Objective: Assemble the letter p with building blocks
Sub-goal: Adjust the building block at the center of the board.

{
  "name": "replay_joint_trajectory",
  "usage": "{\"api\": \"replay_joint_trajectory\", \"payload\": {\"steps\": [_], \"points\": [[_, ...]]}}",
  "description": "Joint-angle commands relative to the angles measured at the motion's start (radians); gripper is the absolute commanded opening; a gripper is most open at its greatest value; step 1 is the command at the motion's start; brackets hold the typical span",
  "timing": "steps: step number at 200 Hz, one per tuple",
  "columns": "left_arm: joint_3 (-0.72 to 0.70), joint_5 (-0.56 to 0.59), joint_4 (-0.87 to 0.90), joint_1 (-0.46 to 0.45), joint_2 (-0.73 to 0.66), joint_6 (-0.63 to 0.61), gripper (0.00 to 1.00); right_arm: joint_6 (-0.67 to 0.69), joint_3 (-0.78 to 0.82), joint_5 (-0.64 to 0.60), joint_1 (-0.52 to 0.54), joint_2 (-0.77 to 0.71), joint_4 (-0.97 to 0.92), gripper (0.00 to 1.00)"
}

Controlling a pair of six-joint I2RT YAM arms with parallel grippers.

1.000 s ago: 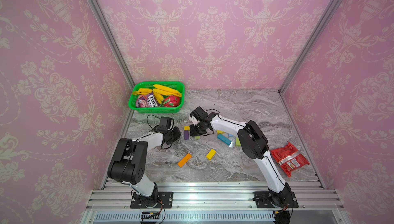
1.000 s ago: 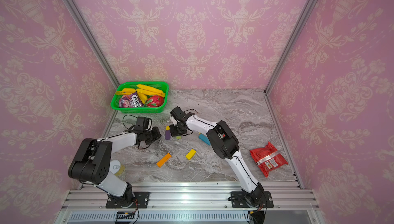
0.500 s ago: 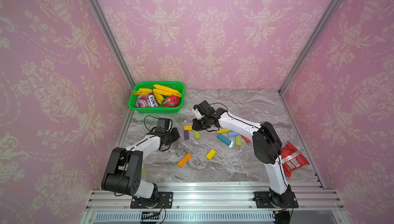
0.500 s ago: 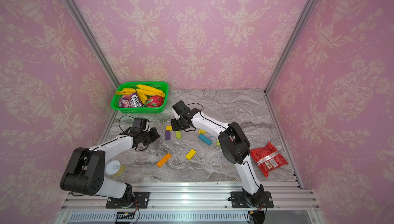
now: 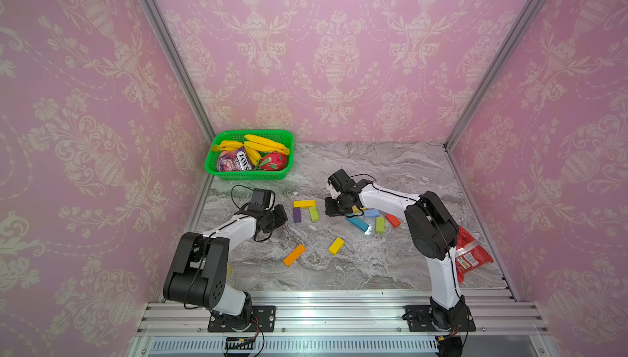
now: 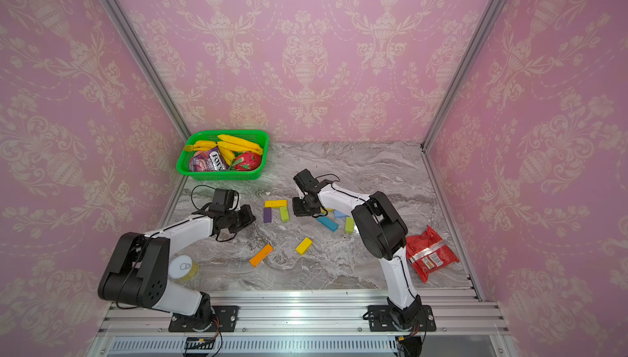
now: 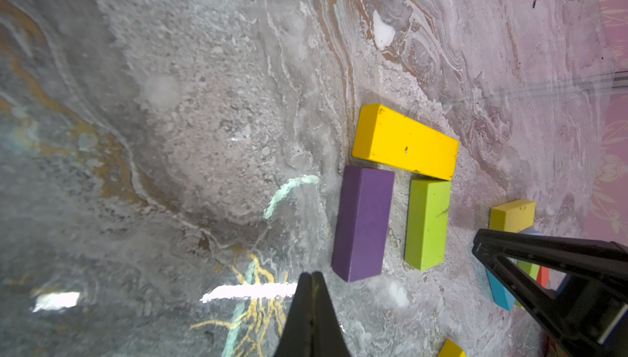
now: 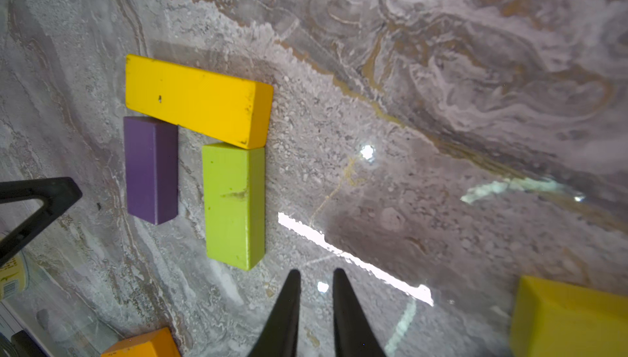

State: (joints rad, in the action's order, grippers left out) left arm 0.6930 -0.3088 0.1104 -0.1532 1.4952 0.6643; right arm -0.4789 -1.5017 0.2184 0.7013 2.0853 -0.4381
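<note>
Top views both show the marble table [image 5: 373, 263] with a green basket [image 5: 248, 175] in its far left corner. My left gripper [image 7: 312, 275] is pressed shut on nothing; my right gripper [image 8: 316, 275] stands barely parted, empty. Between them a yellow block [image 5: 304, 203] lies across the far ends of a purple block [image 5: 297, 215] and a lime block [image 5: 313, 214]; loose blocks [image 5: 336, 246] lie scattered nearby.

I see three walls in pink wallpaper [image 5: 333, 66] printed with cream urns and flowers, met at the back corners by aluminium posts [image 5: 169, 52]. The desk [image 5: 390, 175] is glossy grey marble veined with brown. An aluminium rail [image 5: 323, 314] edges its front. A white glare streak [image 8: 353, 258] lies on the desk just beside my right hand [image 8: 316, 290].
</note>
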Motion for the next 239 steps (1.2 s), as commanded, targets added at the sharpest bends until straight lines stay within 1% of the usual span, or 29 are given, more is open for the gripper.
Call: {"api": "replay_joint_trajectory", "payload": {"steps": [1, 99, 239], "points": [[-0.001, -0.015, 0.011, 0.004, 0.0, -0.035, 0.0, -0.023, 0.021, 0.009, 0.004, 0.016, 0.038, 0.21], [0.0, -0.012, 0.016, 0.003, -0.003, -0.038, 0.0, -0.041, 0.012, 0.057, 0.009, 0.059, 0.08, 0.21], [-0.002, -0.012, 0.014, 0.004, 0.009, -0.049, 0.0, -0.061, 0.003, 0.055, 0.035, 0.083, 0.071, 0.21]]}}
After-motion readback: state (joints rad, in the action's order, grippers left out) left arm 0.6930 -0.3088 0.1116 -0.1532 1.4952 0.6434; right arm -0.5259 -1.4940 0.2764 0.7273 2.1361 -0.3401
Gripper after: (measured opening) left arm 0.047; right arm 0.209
